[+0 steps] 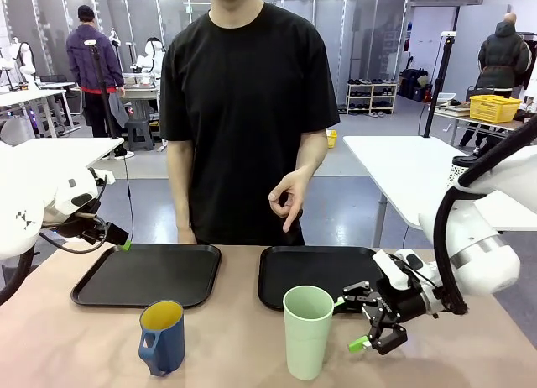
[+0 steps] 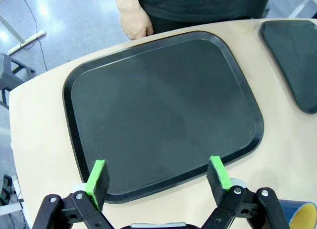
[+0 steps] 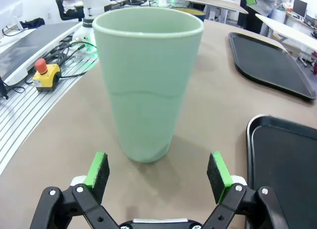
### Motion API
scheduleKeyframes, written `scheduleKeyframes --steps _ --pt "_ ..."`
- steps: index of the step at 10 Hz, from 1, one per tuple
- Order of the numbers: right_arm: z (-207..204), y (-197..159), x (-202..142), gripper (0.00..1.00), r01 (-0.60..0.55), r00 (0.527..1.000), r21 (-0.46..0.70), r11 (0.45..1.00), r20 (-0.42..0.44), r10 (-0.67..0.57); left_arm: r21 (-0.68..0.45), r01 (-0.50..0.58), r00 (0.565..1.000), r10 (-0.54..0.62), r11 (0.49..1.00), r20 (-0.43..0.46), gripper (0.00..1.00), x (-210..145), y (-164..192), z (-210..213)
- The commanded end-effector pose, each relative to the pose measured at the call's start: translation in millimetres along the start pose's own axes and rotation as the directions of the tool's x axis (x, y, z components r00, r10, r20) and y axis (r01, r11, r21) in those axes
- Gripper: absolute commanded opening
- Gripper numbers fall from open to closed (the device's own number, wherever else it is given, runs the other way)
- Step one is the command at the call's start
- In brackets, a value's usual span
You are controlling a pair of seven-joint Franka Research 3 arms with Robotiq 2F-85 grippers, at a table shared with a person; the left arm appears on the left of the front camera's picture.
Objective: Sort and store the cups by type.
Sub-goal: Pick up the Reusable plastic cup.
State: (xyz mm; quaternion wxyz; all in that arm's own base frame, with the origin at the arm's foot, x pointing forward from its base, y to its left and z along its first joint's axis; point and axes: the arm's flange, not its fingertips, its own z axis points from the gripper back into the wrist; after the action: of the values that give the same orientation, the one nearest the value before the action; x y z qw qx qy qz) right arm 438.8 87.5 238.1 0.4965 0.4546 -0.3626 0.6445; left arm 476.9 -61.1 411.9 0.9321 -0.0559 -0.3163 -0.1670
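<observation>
Tumbler: the pale green tumbler [image 1: 308, 331] is standing upright near the front of the table [image 1: 243, 367], just in front of the right tray's near rim. In the right wrist view it [image 3: 146, 80] is rising straight ahead of the fingers.
Mug: the dark blue mug [image 1: 162, 336], yellow inside, is standing upright to the left of the tumbler and well apart from it, in front of the left tray. Its handle is pointing toward the table's front edge. Its rim [image 2: 303, 214] is peeking into the bottom corner of the left wrist view.
Right gripper: the right gripper [image 1: 349, 323] is hanging low over the table just beside the tumbler. Its jaws are standing wide apart and grasping nothing. The green pads [image 3: 97, 170] are facing the tumbler's base without touching it.
Left gripper: the left gripper [image 1: 117, 237] is hovering above the left side of the left tray. It is released, with its jaws spread wide [image 2: 158, 172] and nothing between them.
Left tray: the black left tray [image 1: 147, 275] is lying flat on the table behind the mug.
Right tray: the black right tray [image 1: 315, 272] is lying flat beside it, a strip of table showing between the two.
Person: a person in a black T-shirt is standing at the far side. One hand [image 1: 186, 234] is hanging at the table edge behind the left tray. The other hand [image 1: 289, 199] is being held over the right tray with a finger pointing down.
</observation>
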Motion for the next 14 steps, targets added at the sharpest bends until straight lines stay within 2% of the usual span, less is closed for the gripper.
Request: scheduleKeyframes --steps 1,6,10,14 --pt "-12.1 -10.7 -7.6 1.0 -0.045 0.998 0.01 0.999 0.045 0.045 0.0 0.001 1.0 -0.001 1.0 0.002 1.0 1.0 -0.4 0.9" --pt "-37.6 -19.7 -12.6 1.0 -0.11 0.989 0.104 0.989 0.113 0.098 0.0 0.001 1.0 -0.001 1.0 0.002 1.0 1.0 -0.4 0.9" --pt "-43.3 -16.1 -13.5 1.0 -0.105 0.993 0.187 0.977 0.078 0.092 0.0 0.001 1.0 -0.001 1.0 0.002 1.0 1.0 -0.4 0.9" --pt "-48.2 -12.7 -14.9 1.0 -0.114 0.99 0.232 0.966 0.109 0.091 0.0 0.001 1.0 -0.001 1.0 0.002 1.0 1.0 -0.4 0.9"
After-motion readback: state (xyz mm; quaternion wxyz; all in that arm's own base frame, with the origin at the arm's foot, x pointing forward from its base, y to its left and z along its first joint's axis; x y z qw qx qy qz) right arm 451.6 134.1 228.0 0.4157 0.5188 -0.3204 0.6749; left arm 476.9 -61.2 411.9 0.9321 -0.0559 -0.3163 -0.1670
